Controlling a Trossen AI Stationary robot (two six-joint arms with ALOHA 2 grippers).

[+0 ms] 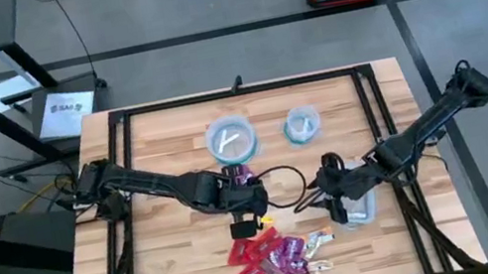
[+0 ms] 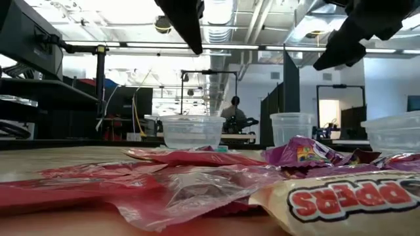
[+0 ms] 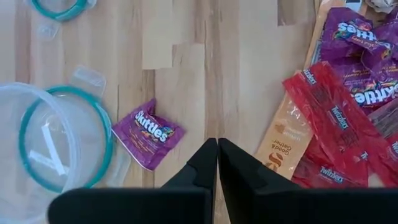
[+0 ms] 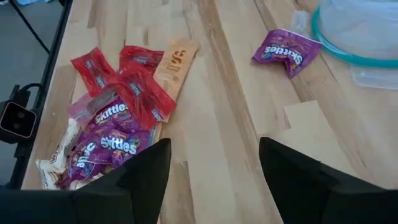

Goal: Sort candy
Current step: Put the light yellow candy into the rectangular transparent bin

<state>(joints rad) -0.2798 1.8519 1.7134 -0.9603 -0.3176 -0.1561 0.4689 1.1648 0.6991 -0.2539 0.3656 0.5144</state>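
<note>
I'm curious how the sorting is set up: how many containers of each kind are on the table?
Round clear bowls with teal rims: 2 (a larger bowl, a smaller bowl)
Clear rectangular tub: 1
Total: 3

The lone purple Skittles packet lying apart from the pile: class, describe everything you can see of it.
The lone purple Skittles packet is a small flat glossy wrapper, plastic by its look, with white lettering and crimped ends, slightly crumpled. It lies flat on the light wooden table, right beside the clear round bowl with the teal rim, at or touching its edge. It sits apart from the candy pile. No gripper touches it.
</note>
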